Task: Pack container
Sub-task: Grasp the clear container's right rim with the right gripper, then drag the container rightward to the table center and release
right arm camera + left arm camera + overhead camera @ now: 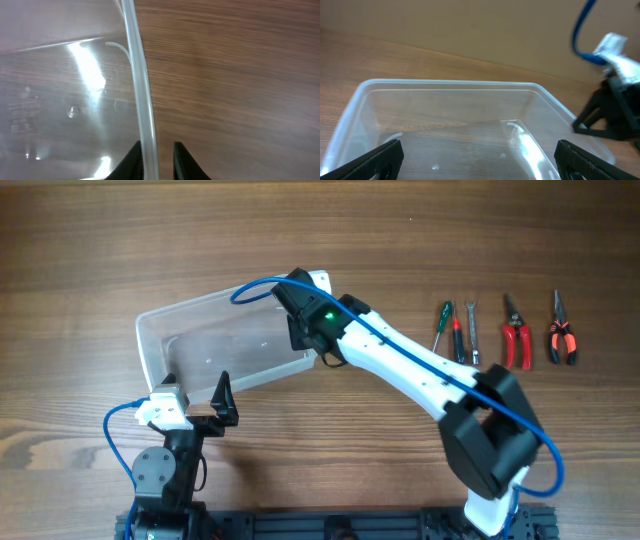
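Observation:
The clear plastic container (215, 330) lies at an angle on the wood table, left of centre, with nothing in it. My right gripper (303, 348) reaches over its right end. In the right wrist view the fingers (156, 160) sit close together on either side of the container's rim (140, 90), gripping it. My left gripper (197, 395) is open and empty at the container's near edge. In the left wrist view its fingers (477, 162) are spread wide, facing into the container (455, 105).
A row of hand tools lies at the right: a green screwdriver (441, 325), a red screwdriver (458, 340), a wrench (471, 330), red pruners (515, 335) and orange-handled pliers (561, 332). The right wrist (612, 110) shows beside the container.

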